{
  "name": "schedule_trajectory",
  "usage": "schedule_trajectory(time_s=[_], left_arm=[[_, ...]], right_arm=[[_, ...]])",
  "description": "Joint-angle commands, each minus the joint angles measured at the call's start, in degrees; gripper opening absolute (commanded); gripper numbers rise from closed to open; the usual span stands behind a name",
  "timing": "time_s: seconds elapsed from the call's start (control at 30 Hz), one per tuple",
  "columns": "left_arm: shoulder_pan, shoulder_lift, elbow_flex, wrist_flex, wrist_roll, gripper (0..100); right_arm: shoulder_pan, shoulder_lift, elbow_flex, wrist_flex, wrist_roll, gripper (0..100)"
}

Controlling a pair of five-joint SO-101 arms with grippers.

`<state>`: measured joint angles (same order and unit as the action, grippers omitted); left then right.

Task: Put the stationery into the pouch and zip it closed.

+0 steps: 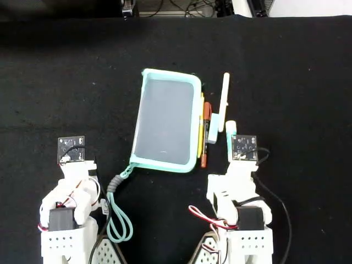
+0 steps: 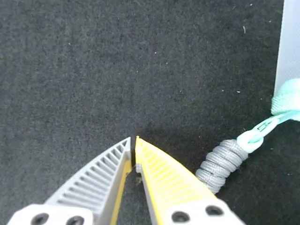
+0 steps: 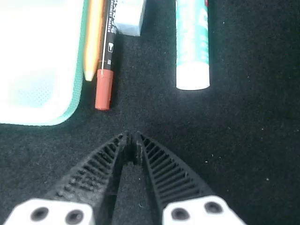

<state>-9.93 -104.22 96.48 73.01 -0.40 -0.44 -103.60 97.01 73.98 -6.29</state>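
- The pouch [image 1: 166, 124] lay flat in the middle of the bench [image 1: 66, 82], between the two arms and a little ahead of them, probably so either arm could reach it.
- It was a rounded rectangle with a mint-green fabric border and a greyish, smooth-looking face. Whether its zip stood open could not be told.
- The stationery lay in a row just beside the pouch's long edge on the right arm's side, likely staged for short moves into it.
- Touching or nearly touching that edge were a slim yellow pen [image 3: 92, 42] and a marker [image 3: 104, 84] with a black barrel and a rust-red cap.
- Next to them were a pale blocky eraser [image 3: 129, 16], a thin white stick [image 1: 224, 102] and a glossy cylindrical glue stick [image 3: 192, 47].
- A thick braided grey cord [image 2: 220, 161] ran from the mint zip pull [image 2: 262, 129] at the pouch's corner near the left arm, giving something easy to tug.
- The left pincer [image 2: 132, 140], ribbed plastic in grey and yellow, was closed tip to tip on nothing, just above the dark, felt-like cloth.
- The right pincer [image 3: 132, 137], ribbed black, was likewise pressed together and empty, near the marker's cap.
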Motion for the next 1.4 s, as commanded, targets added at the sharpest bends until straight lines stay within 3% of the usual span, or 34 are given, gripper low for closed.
schedule_trajectory(time_s=[0.0, 0.47, 0.83, 1.23, 1.37], left_arm=[[-0.5, -0.2, 0.8, 0.1, 0.6, 3], [-0.5, -0.2, 0.8, 0.1, 0.6, 3], [-0.4, -0.2, 0.8, 0.1, 0.6, 3], [-1.1, -0.2, 0.8, 0.1, 0.4, 4], [-13.1, -0.1, 0.8, -0.4, 0.3, 4]], right_arm=[[-0.6, -3.8, -0.5, 0.3, -0.5, 1.5], [-1.1, -4.1, -0.5, -0.2, -0.8, 1.5], [-24.0, -4.2, -0.5, -15.0, -0.8, 1.5], [-37.0, -4.2, -0.5, -30.9, -0.7, 1.5], [-38.9, -3.7, -0.5, -36.8, -0.7, 1.5]])
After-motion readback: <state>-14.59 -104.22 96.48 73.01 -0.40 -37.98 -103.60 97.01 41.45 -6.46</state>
